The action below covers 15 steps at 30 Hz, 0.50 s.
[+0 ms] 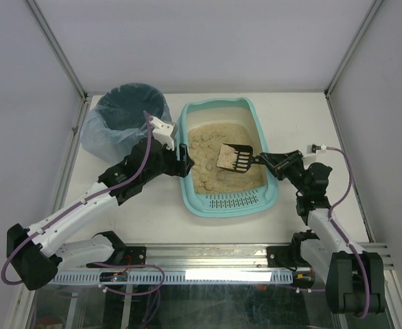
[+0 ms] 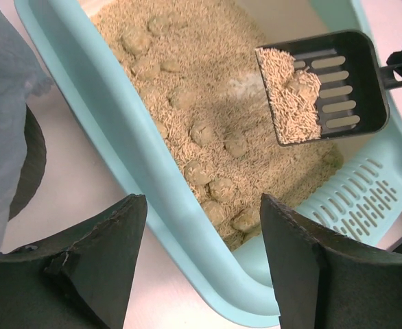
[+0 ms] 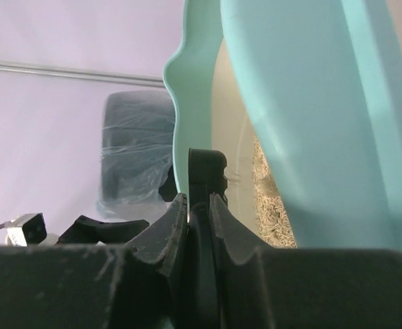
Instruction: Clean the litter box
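The light teal litter box (image 1: 218,208) sits mid-table, filled with beige litter (image 2: 187,82) and several clumps (image 2: 221,188), its slotted grate (image 2: 365,199) at the near end. My left gripper (image 1: 182,161) is open at the box's left rim (image 2: 119,116). One finger (image 2: 84,267) is outside over the table, the other finger (image 2: 324,267) inside, and neither touches the rim. My right gripper (image 1: 268,162) is shut on the handle (image 3: 206,171) of a black slotted scoop (image 1: 237,157). The scoop (image 2: 324,86) hovers over the litter, holding pellets and a clump.
A round dark bin with a bluish bag liner (image 1: 125,113) stands at the back left, just beyond the left arm. Its bag (image 2: 2,103) fills the left of the left wrist view. The box's right wall (image 3: 311,103) rises close beside the right gripper (image 3: 199,205).
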Motion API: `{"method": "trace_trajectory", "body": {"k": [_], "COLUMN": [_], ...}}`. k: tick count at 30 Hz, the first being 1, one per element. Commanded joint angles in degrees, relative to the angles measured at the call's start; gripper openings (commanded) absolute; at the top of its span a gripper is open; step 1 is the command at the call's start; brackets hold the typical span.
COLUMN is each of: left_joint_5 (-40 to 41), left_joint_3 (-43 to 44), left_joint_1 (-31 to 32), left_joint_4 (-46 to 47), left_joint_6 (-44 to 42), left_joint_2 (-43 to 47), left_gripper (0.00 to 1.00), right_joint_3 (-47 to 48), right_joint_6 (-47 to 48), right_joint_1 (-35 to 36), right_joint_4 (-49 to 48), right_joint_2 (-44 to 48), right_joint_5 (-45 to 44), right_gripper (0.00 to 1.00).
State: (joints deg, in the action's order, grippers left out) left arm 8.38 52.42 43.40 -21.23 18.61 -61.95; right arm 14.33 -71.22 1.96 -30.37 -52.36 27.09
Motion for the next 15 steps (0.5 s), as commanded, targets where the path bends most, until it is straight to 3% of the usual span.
{"method": "trace_trajectory", "body": {"k": [1, 7, 9, 13, 15], "left_joint_5": [-0.7, -0.4, -0.9, -0.9, -1.0], "left_joint_3": [-0.8, -1.2, -1.3, -1.6, -1.4], "left_joint_1": [-0.5, -0.5, -0.6, -0.5, -0.5], "left_joint_4": [4.9, 5.5, 5.5, 5.6, 5.6], "left_joint_6": [-1.7, -2.2, -2.3, -2.3, -2.5], "left_joint_2": [3.1, 4.0, 3.9, 4.2, 4.1], "left_gripper": [0.69, 0.70, 0.70, 0.71, 0.71], "right_joint_3": [0.5, 1.1, -1.0, 2.5, 1.1], "right_joint_6": [-3.3, -6.6, -9.5, -8.0, -9.3], "right_joint_1": [-5.4, -4.7, -8.8, -3.6, -6.7], "right_joint_4": [-3.7, -11.8, -10.6, -13.6, -12.4], "right_joint_2": [4.4, 1.2, 2.1, -1.4, -0.4], "right_joint_5": [3.7, 8.1, 6.6, 9.8, 9.4], "right_gripper": [0.00, 0.00, 0.00, 0.00, 0.00]}}
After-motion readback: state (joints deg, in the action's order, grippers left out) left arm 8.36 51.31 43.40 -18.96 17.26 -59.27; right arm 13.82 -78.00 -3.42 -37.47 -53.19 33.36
